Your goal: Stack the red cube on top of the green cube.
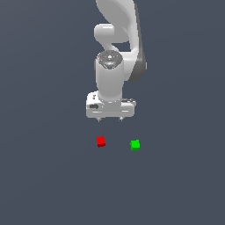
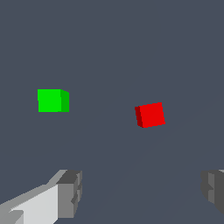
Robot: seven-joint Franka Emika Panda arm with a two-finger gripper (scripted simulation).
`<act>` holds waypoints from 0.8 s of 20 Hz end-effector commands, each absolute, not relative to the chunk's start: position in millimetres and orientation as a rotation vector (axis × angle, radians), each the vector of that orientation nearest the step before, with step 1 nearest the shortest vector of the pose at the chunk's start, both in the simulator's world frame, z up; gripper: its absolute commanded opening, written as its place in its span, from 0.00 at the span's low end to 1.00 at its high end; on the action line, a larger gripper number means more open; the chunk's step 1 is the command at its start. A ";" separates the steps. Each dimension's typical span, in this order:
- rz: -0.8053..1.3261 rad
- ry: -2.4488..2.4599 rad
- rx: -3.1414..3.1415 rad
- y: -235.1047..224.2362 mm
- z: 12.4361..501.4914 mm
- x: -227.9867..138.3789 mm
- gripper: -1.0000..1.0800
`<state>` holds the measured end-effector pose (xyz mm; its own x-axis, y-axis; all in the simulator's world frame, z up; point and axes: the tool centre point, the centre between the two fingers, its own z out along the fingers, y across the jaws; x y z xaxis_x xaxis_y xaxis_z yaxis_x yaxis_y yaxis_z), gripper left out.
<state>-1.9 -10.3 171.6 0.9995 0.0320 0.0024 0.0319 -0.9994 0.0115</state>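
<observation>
A tiny red cube (image 1: 101, 141) lies on the dark grey floor. A tiny green cube (image 1: 135, 144) of the same size lies a short way toward the exterior view's right of it, apart from it. My gripper (image 1: 110, 119) hangs above the floor and behind both cubes, closer to the red one. Its fingers are spread wide and hold nothing. The wrist view shows the red cube (image 2: 151, 115) and the green cube (image 2: 52, 100) ahead of my open gripper (image 2: 142, 194), with one fingertip (image 2: 70, 192) on each side of the picture.
The white arm (image 1: 116, 52) rises behind the gripper at the top of the exterior view. The plain dark grey floor (image 1: 52, 176) spreads all round the two cubes.
</observation>
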 end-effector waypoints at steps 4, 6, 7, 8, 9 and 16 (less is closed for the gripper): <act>0.004 0.056 3.130 -11.6 169.3 -1.1 0.96; 0.004 0.067 3.130 -13.9 165.3 0.2 0.96; 0.004 0.075 3.130 -15.5 162.4 1.2 0.96; 0.004 0.083 3.130 -17.3 159.1 2.3 0.96; 0.004 0.094 3.131 -19.4 155.3 3.7 0.96; 0.002 0.198 3.130 -40.0 116.6 18.4 0.96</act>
